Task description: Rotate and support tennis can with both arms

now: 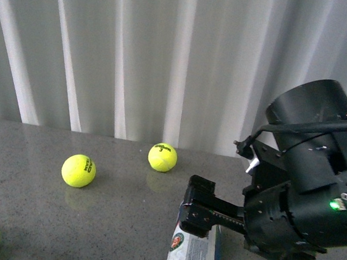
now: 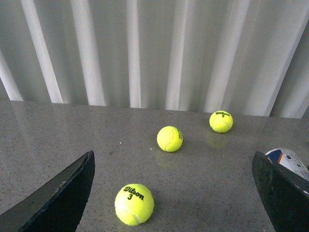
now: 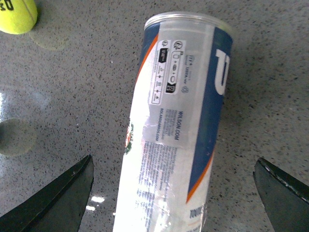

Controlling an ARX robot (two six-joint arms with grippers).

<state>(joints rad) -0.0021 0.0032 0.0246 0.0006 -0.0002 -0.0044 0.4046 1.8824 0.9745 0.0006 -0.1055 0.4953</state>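
Judging progress as barely begun: found no rotation or two-arm support done, all of it left. Saw left pincer (image 2: 172, 193) spread wide over table (image 2: 48, 135), gripping nothing, only tennis balls (image 2: 134, 204) ahead of it; could not find it in front view. Spotted tennis can (image 1: 194, 256) lying on its side at bottom centre of front view, untouched. Noted right pincer (image 1: 197, 212) hovering just above its far end, reaching in from the right, fingers (image 3: 67, 198) wide either side, no contact.

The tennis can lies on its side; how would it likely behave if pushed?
The tennis can is a round tube lying flat, so it would probably roll. Its glossy surface may slip in the right hand.
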